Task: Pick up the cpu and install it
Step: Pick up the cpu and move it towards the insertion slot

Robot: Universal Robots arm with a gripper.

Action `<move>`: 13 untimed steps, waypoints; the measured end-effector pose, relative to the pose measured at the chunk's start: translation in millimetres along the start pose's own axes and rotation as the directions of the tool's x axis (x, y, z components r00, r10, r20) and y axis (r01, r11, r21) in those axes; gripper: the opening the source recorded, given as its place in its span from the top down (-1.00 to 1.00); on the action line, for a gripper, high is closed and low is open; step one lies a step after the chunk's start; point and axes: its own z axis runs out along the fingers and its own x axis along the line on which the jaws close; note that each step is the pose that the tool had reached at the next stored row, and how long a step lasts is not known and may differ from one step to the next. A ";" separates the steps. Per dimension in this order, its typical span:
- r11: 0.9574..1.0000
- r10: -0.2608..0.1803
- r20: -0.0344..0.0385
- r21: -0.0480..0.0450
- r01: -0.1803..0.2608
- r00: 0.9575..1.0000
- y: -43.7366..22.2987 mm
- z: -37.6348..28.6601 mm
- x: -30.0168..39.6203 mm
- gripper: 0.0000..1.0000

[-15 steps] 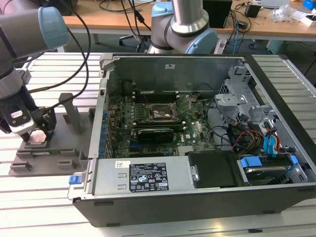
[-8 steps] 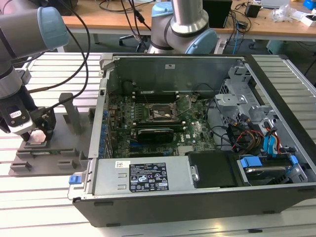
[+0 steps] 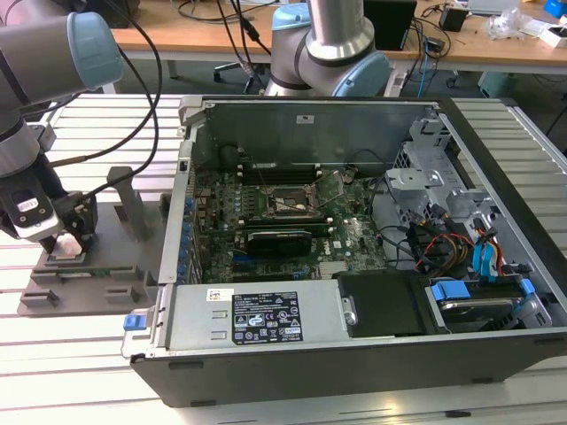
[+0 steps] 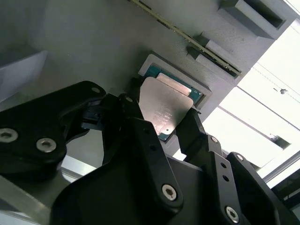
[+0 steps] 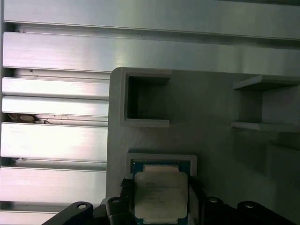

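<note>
End effector (image 3: 73, 237): lowered astride cpu (image 4: 165, 107) in grey fixture (image 5: 211, 140), at 9 o'clock of the computer case (image 3: 266, 320); cannot tell whether it is clamped.

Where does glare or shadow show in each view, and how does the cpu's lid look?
Second wrist view: the cpu lid shines pale, and the slats beyond it burn out white. First wrist view: the slats glare, while the fixture stays evenly grey. Exterior view: the case interior lies in shadow.

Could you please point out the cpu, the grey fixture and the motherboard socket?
cpu (image 5: 161, 194): first wrist view, metal top.
grey fixture (image 5: 211, 108): first wrist view, bare face.
motherboard socket (image 3: 285, 204): exterior view, middle.
</note>
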 end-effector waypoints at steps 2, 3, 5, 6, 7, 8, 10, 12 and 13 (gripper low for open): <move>1.000 0.000 0.000 0.000 0.000 1.000 0.0 0.0 0.0 -0.09; 1.000 0.000 0.000 0.000 0.000 1.000 0.0 0.0 0.0 -0.09; 1.000 0.001 0.000 0.000 -0.001 1.000 0.0 0.0 0.0 -0.09; 1.000 0.001 0.000 0.000 -0.001 1.000 0.0 0.0 0.0 -0.09; 1.000 0.001 0.000 0.000 -0.001 1.000 0.0 0.0 0.0 -0.09; 1.000 0.001 0.000 0.000 -0.001 1.000 0.0 0.0 0.0 -0.09; 1.000 0.002 0.000 0.000 -0.002 1.000 0.0 0.0 0.0 -0.09; 1.000 0.002 0.000 0.000 -0.002 1.000 0.0 0.0 0.0 -0.09; 1.000 0.002 0.000 0.001 -0.002 1.000 0.0 -1.8 -0.1 -0.09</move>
